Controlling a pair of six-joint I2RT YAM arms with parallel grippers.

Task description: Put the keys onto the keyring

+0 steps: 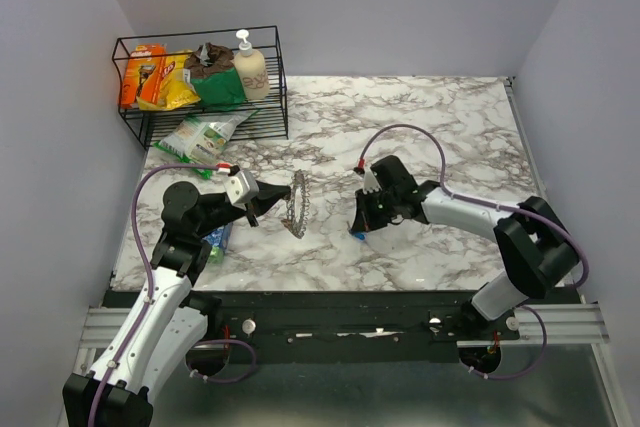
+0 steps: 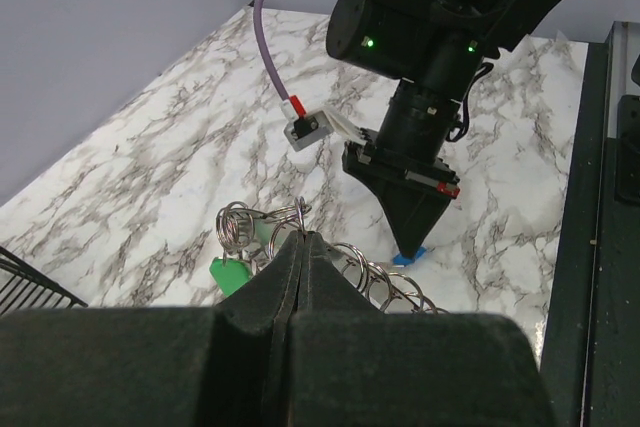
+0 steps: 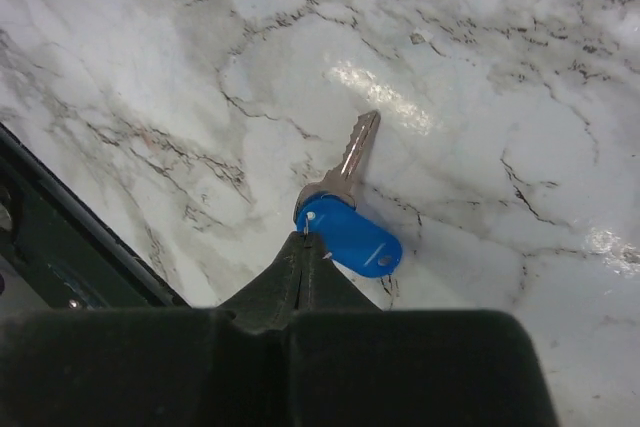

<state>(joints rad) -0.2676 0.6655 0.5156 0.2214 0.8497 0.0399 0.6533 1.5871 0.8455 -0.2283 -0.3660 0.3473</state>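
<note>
Fetching the blue key (image 3: 350, 235) is the step in hand: it lies flat on the table (image 1: 450, 127), right fingers (image 3: 285, 292) together at its head, hold uncertain. Left fingers (image 2: 285, 282) clamp the ring (image 1: 297, 204) upright, fully shut. Next comes lifting the key and threading it on.

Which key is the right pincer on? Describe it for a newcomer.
On the marble table, look right of centre, under the right pincer. A lone key lies there at the pincer's tips: blue head, bare silvery blade. The green-headed key sits at the keyring in the left pincer; this one is loose.
</note>
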